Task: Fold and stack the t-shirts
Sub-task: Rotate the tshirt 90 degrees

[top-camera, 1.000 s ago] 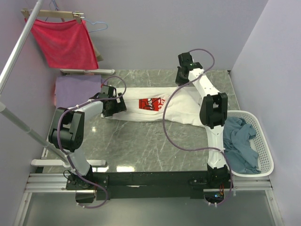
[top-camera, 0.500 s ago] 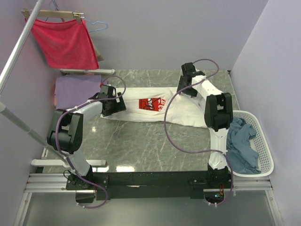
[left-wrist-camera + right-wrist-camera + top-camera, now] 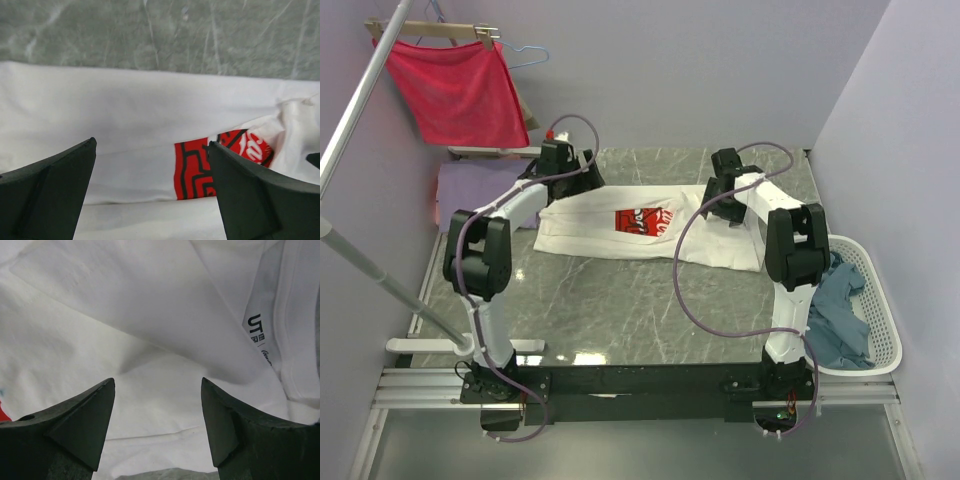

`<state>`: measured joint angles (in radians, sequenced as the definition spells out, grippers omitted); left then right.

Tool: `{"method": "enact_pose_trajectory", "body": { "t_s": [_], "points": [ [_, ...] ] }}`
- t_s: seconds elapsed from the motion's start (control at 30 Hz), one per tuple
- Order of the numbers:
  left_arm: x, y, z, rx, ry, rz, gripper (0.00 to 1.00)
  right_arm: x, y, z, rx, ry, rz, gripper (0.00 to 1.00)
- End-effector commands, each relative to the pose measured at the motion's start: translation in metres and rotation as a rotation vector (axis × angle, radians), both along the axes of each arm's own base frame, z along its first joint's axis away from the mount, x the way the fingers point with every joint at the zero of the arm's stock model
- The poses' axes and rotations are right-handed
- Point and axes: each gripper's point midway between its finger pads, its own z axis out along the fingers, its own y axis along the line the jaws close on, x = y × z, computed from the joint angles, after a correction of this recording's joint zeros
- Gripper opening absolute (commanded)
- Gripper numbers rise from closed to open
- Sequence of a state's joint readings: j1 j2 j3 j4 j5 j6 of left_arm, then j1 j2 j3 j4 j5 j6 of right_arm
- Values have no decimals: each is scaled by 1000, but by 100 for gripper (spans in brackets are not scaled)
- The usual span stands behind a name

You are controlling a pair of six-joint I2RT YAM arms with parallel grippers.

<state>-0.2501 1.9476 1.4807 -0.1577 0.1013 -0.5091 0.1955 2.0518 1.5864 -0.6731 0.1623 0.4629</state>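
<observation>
A white t-shirt (image 3: pixel 715 240) with a red square print (image 3: pixel 645 222) lies flat and partly folded across the far half of the table. My left gripper (image 3: pixel 582 183) hovers open over the shirt's far left part. In the left wrist view that gripper (image 3: pixel 151 143) has only white cloth and the red print (image 3: pixel 192 170) below it. My right gripper (image 3: pixel 720 205) is open just above the shirt's right part. The right wrist view shows this gripper (image 3: pixel 157 380) empty, with the collar label (image 3: pixel 256 322) nearby. A lavender t-shirt (image 3: pixel 470 185) lies folded at the far left. A grey-blue t-shirt (image 3: pixel 835 305) is heaped in the basket.
The white slotted laundry basket (image 3: pixel 882 300) stands at the table's right edge. A red towel (image 3: pixel 455 90) hangs from a hanger at the back left, above the lavender shirt. A slanted metal rack pole (image 3: pixel 360 100) crosses the left side. Bare marble table (image 3: pixel 620 310) lies nearer the arm bases.
My right gripper came down from the far edge onto the shirt and opened, letting go of the cloth. My left gripper moved from the shirt's left edge to its far left part.
</observation>
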Motion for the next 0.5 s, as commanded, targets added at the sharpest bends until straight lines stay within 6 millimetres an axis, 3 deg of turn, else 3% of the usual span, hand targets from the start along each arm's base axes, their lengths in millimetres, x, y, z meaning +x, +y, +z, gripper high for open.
{"method": "enact_pose_trajectory", "body": {
  "t_s": [0.0, 0.2, 0.3, 0.33, 0.4, 0.47],
  "points": [
    [-6, -9, -43, -4, 91, -55, 99, 5, 0, 10, 32, -47, -18, 77],
    [-24, -4, -103, 17, 214, -37, 99, 6, -15, -12, -23, 34, -74, 77],
    [-42, -1, -123, 13, 275, -23, 99, 22, -15, -15, -33, 47, -74, 77],
    [-55, 1, -130, 12, 306, -21, 100, 24, -15, -24, -40, 73, -71, 75],
    [-69, 0, -129, -7, 323, -18, 99, 34, -13, -16, -40, 64, -64, 76],
    [-99, 1, -143, 1, 382, -17, 100, 39, -12, -17, -41, 78, -45, 76]
  ]
}}
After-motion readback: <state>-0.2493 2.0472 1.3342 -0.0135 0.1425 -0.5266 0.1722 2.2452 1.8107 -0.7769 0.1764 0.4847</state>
